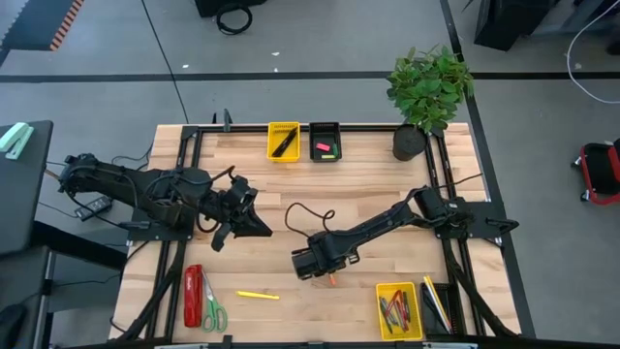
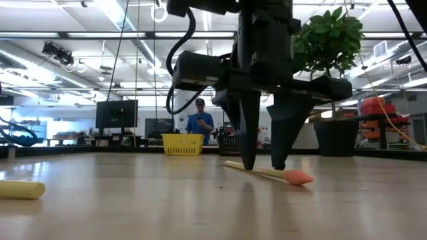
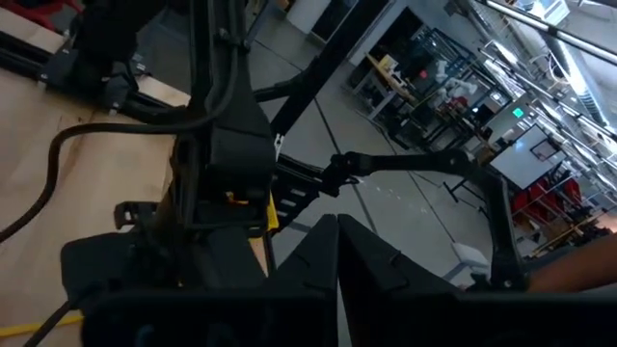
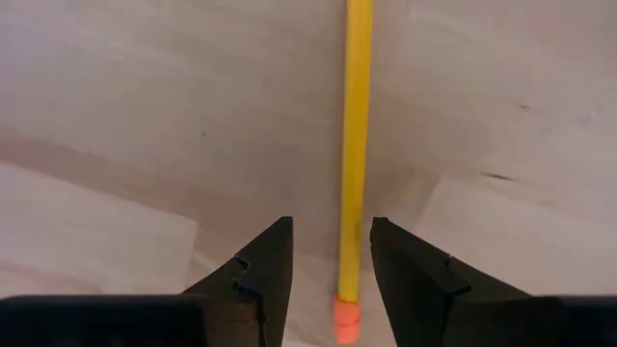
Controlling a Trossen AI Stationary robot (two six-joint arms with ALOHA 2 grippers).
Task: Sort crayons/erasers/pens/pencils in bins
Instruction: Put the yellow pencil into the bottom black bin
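Yellow wooden pencil with a pink rubber tip (image 4: 353,145) lies flat on the pale wooden table (image 1: 291,194), a little toward five o'clock from the table's middle in the overhead view. The right gripper (image 4: 331,260) stands straight down over it with its two dark fingers (image 4: 258,275) spread apart, one on either side of the pencil's eraser end; the low view shows both tips (image 2: 263,163) down at the tabletop with the pencil (image 2: 270,173) running between them, though the jaws have not closed on it.

At four o'clock from this gripper (image 1: 308,264), by the table's near edge, a bright yellow plastic bin (image 1: 398,310) holds several crayons, and a black bin (image 1: 438,305) just beside it holds long pencils. At eight o'clock a second yellow stick (image 1: 257,295) lies alone on the wood, with a red stapler (image 1: 193,296) and green-handled scissors (image 1: 212,308) farther out the same way.

At twelve o'clock, along the far edge, another yellow bin (image 1: 283,142) contains dark pens, and a black bin (image 1: 325,142) beside it contains small pink and green erasers. A potted green plant (image 1: 426,97) stands at one o'clock.

The left gripper (image 1: 254,225) waits at nine o'clock above the table, its fingers pressed together and empty.
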